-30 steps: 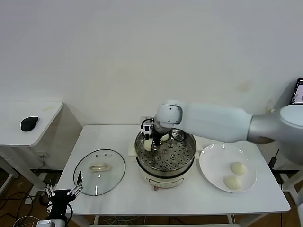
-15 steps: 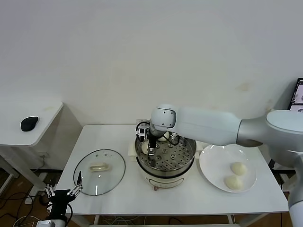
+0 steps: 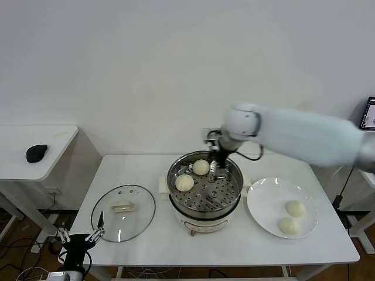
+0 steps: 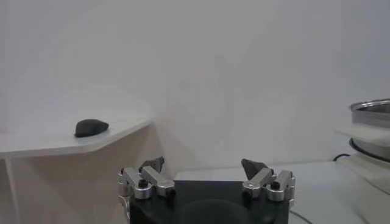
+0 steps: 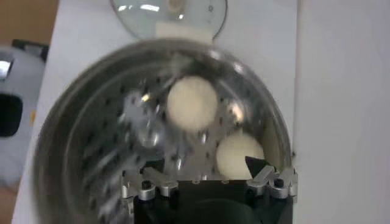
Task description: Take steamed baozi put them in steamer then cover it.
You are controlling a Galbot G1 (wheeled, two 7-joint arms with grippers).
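No readable txt, labels, brand names, nos. or signs anywhere in these views. Steamer [image 3: 204,190], cover [image 3: 123,212], plate [image 3: 282,207] and tabletop [image 3: 146,240] all look unmarked. Screen [image 3: 370,113] at far right edge shows sth, too small to read.

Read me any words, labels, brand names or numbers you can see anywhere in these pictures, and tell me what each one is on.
No readable text anywhere.
The monitor at the edge shows content too small to read.
The steamer, cover and plate carry no visible markings.
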